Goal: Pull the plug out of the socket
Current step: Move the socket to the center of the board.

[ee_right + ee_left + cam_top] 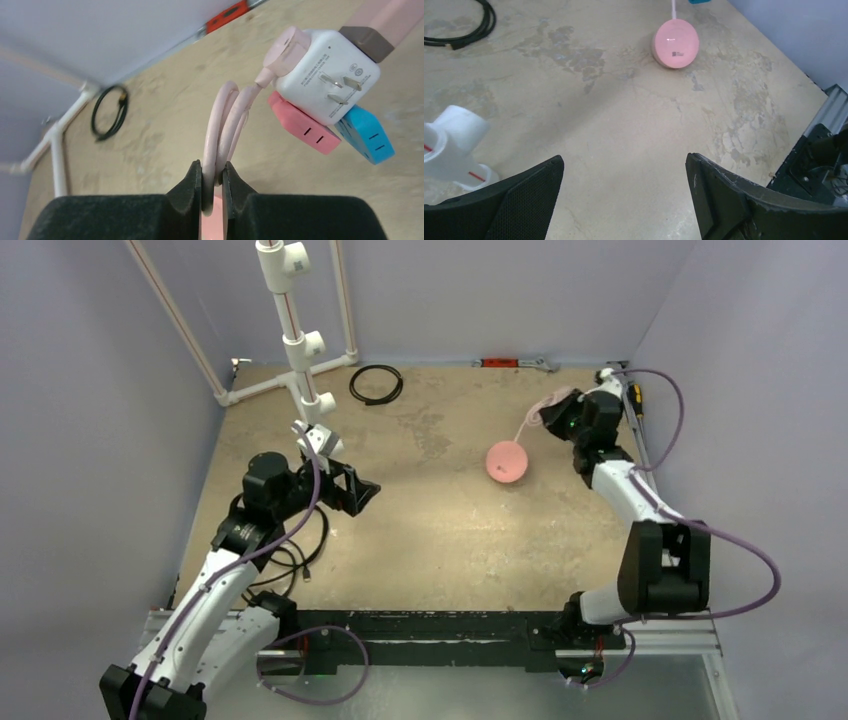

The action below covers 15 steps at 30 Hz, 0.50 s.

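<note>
The socket point(327, 75) is a white cube with three metal prongs and pink and blue slotted blocks on its lower faces, at the upper right of the right wrist view. A round pale pink plug point(287, 50) sits in its left face. The plug's pink cable point(225, 125) loops down into my right gripper point(212, 167), which is shut on the doubled cable, away from the plug. The right gripper point(555, 405) is at the far right of the table. The pink disc point(507, 462) hangs in the air. My left gripper point(365, 490) is open and empty, well left of the disc point(675, 43).
A white pipe stand point(290, 330) rises at the back left, close to the left gripper point(624, 160). A black cable coil point(376, 384) lies beside it. A red tool point(497, 362) lies along the back wall. Loose black cables point(300, 555) lie near the left arm.
</note>
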Motion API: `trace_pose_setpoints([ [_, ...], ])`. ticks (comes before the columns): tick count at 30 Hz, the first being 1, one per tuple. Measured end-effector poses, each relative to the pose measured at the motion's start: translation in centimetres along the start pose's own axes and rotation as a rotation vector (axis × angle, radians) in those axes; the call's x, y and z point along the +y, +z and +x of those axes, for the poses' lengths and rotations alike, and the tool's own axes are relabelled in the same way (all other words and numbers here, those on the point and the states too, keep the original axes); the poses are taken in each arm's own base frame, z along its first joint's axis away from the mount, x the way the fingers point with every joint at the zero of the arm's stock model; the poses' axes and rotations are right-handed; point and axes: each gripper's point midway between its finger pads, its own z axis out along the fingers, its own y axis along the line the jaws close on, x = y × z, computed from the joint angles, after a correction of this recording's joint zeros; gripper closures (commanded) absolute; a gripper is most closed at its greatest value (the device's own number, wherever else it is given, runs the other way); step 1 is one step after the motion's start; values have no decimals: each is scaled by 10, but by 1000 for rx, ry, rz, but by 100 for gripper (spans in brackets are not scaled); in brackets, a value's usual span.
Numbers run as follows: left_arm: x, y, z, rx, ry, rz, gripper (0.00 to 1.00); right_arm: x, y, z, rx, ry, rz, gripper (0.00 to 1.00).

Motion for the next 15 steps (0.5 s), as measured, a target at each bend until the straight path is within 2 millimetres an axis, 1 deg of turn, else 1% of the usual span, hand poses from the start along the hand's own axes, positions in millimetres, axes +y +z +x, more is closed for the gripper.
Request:
trace_pose_setpoints([
  [2, -7, 6, 4, 14, -5, 39, 10, 28, -16, 19, 24, -60, -70, 100],
  [3, -12, 9, 9, 32, -4, 58, 10, 40, -28, 27, 34, -88, -113, 100],
  [4, -20, 14, 15, 58, 1, 80, 10, 49, -31, 33, 46, -100, -137, 100],
  [5, -29, 17, 23, 87, 12, 106, 10, 59, -40, 40, 55, -119, -173, 100],
  [7, -46, 23, 38, 139, 35, 153, 10, 68, -57, 50, 70, -150, -225, 100],
  [11, -77, 33, 64, 229, 71, 237, 10, 78, -87, 68, 105, -188, -297, 100],
  [13, -88, 39, 70, 260, 84, 262, 10, 81, -100, 79, 127, -199, -327, 100],
  [15, -104, 46, 68, 275, 101, 300, 9, 88, -113, 92, 155, -209, -365, 100],
])
